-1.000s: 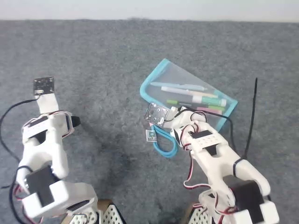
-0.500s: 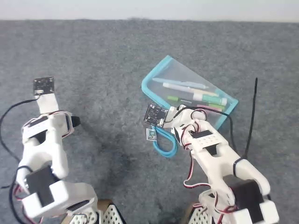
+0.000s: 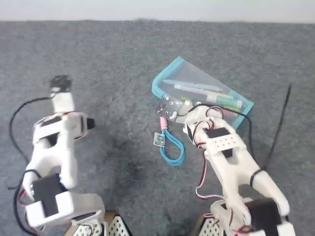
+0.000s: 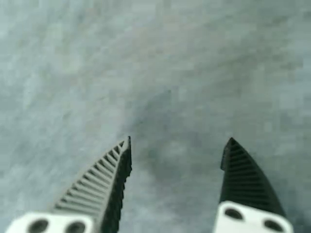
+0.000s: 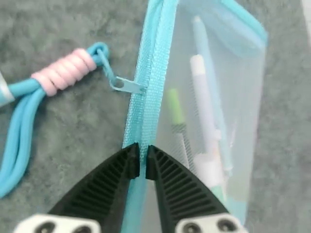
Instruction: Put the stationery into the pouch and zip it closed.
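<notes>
The pouch (image 3: pixel 197 78) lies flat on the grey desk (image 3: pixel 113 64), in the right half and toward the far side. It is see-through with a turquoise border. Its stationery is already inside: a pale blue pen (image 3: pixel 189 86), a white marker (image 5: pixel 204 97) and a green-capped one (image 5: pixel 176 107) show through the mesh, lying side by side along its length.

The right arm (image 3: pixel 226 147) stretches from the near right corner up to the pouch's near-left edge. The right hand (image 5: pixel 142 155) is pressed together on the turquoise zipper band (image 5: pixel 146 97), pinching it between the ribbed fingertips. Just beyond the fingertips along the same band sits the small zipper pull (image 5: pixel 127 86), turned outward from the pouch. Whether the zipper is shut along its whole length cannot be told.

A turquoise cord loop (image 3: pixel 172 147) hangs from the pull and lies on the desk near and to the left of the pouch. It carries a short run of pink beads (image 5: pixel 63 70) next to the pull and a small square tag (image 3: pixel 158 140) farther down.

The left arm (image 3: pixel 54 142) stands in the left half, well apart from the pouch. The left hand (image 4: pixel 180 141) is spread wide with nothing between its fingers, over bare grey desk.

A thin black cable (image 3: pixel 278 128) runs along the right edge.
</notes>
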`<action>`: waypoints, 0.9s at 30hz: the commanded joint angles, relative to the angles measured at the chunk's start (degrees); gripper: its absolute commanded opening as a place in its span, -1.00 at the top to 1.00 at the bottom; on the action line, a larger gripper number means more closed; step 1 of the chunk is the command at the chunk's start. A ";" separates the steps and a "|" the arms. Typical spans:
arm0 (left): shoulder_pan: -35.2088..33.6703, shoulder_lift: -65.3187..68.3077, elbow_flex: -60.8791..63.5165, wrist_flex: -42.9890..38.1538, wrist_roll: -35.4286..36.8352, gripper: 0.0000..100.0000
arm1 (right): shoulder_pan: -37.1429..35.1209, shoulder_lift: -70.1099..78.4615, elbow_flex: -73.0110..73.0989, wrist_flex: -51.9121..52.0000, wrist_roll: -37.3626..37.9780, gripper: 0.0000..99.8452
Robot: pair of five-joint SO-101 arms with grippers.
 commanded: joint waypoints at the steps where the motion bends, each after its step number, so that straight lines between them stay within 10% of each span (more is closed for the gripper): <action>1: 7.21 -0.97 -9.19 9.85 0.70 0.43 | 0.92 -6.02 -4.13 0.92 -1.58 0.99; 10: 14.42 -5.63 -16.92 22.15 1.41 0.37 | -1.27 -2.59 -2.90 3.12 -1.32 0.99; 19: 1.85 -16.62 6.55 -0.79 0.00 0.37 | -4.35 6.55 -2.02 -3.38 4.48 0.65; 27: -0.62 -7.03 4.62 -2.73 -0.97 0.37 | -2.86 13.05 -2.11 -10.15 7.21 0.70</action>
